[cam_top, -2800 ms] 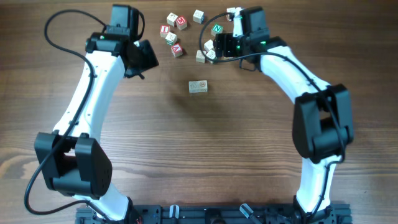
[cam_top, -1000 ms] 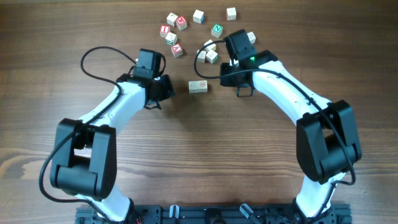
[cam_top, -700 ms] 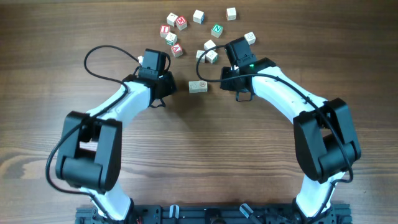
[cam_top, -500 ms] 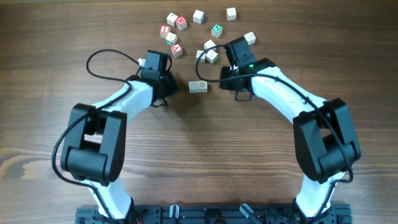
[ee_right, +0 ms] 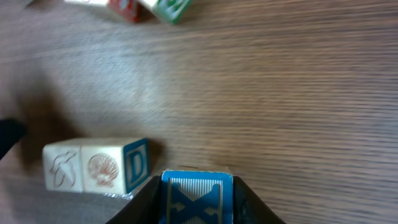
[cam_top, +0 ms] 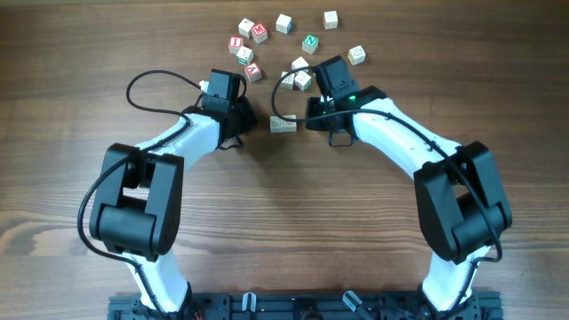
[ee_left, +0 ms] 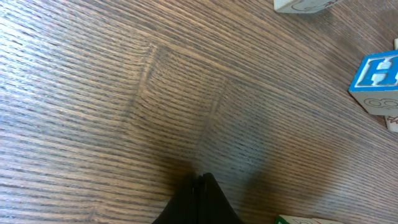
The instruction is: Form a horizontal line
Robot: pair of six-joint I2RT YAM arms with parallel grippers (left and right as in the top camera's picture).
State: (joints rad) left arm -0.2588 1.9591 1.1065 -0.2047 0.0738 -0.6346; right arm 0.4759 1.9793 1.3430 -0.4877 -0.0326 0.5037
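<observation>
Currently my right gripper (ee_right: 196, 188) is clamped on the X cube (ee_right: 197, 204); the row (ee_right: 93, 164) lies just ahead and to its left, long axis running crosswise, blue D end nearest; my left gripper (ee_left: 200, 186), closed and empty, waits beyond the row's far end.

Access around the row of two cubes (cam_top: 283, 124). Its left side is closed off by the shut left gripper (ee_left: 201, 186), stationed just beside it; its right side is closed off by the right gripper (ee_right: 196, 199), clamped on a blue X cube (ee_right: 197, 186). The far side is obstructed by loose cubes (cam_top: 252, 70), the closest (cam_top: 296, 78) lying near the row's far right. Only bare table (cam_top: 284, 222) is met on the near side, where passage is open.
</observation>
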